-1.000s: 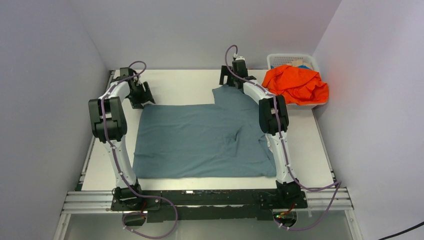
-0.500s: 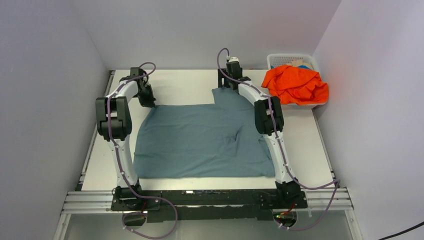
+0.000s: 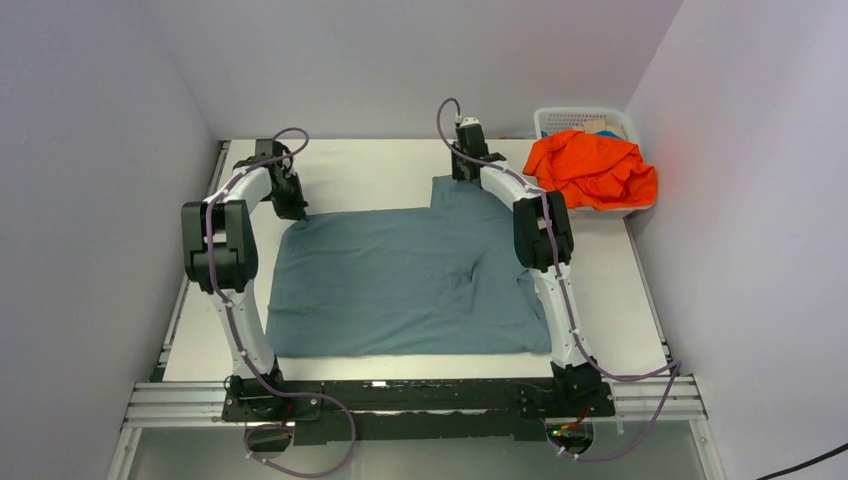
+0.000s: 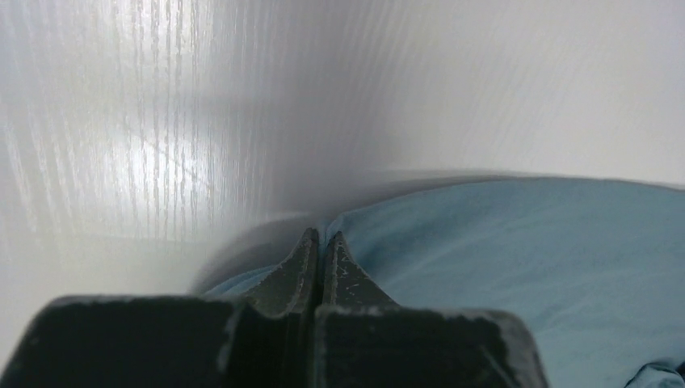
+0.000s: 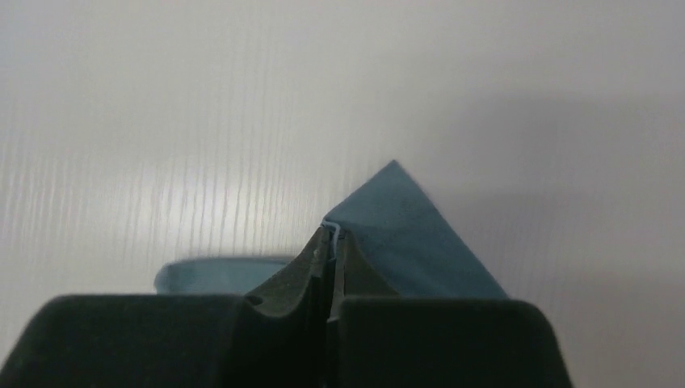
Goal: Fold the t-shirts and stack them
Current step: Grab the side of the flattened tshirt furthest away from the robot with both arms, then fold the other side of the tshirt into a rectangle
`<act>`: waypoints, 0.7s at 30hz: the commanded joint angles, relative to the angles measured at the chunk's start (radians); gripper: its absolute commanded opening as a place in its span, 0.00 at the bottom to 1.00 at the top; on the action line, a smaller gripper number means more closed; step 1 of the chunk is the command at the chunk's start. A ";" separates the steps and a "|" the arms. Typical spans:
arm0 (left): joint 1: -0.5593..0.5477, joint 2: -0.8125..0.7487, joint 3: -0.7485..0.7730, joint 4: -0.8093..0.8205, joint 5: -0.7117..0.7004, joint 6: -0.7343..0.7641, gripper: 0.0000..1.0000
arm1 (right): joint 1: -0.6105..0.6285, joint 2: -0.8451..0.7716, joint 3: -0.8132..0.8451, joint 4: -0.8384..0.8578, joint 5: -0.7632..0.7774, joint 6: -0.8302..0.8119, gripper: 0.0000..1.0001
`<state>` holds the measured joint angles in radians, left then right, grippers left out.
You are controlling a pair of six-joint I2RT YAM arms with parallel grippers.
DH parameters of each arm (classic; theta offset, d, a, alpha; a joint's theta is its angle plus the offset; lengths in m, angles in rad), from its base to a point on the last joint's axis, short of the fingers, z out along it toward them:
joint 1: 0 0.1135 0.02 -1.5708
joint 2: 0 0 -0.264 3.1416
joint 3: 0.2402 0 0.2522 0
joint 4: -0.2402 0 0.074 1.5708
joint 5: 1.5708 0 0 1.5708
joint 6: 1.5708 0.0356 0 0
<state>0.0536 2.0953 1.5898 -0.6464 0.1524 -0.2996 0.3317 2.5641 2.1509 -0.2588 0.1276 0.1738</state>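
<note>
Blue-grey t-shirt point(image 3: 400, 280) lies spread flat across the middle of the desk point(image 3: 370, 165), with one sleeve sticking out toward the upper centre of the top view and a small wrinkle right of centre. Left gripper point(image 4: 317, 242) sits at the shirt's upper-left corner, fingers pressed together and pinching the cloth edge, with fabric bunched on both sides of the tips. Right gripper point(image 5: 331, 234) is at the tip of the sleeve, fingers clamped on a thin fold of cloth, and a pointed corner of the shirt pokes out just past the tips. Orange t-shirt point(image 3: 590, 168) is crumpled in the upper right, heaped over the white basket point(image 3: 560, 118), apart from the blue-grey one.
</note>
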 commanded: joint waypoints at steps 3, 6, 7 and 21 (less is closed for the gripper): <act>0.001 -0.181 -0.132 0.127 0.013 0.032 0.00 | 0.056 -0.288 -0.258 0.116 -0.035 -0.107 0.00; 0.002 -0.239 -0.207 0.174 0.021 0.039 0.00 | 0.092 -0.411 -0.411 0.191 0.015 -0.140 0.00; 0.002 -0.254 -0.227 0.187 0.030 0.042 0.00 | 0.102 -0.449 -0.457 0.210 0.032 -0.135 0.00; -0.001 -0.537 -0.572 0.379 0.101 0.035 0.00 | 0.215 -0.917 -0.947 0.275 0.169 -0.035 0.00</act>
<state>0.0536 1.6737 1.0969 -0.3687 0.2169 -0.2741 0.5289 1.7699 1.2976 -0.0269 0.2436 0.0982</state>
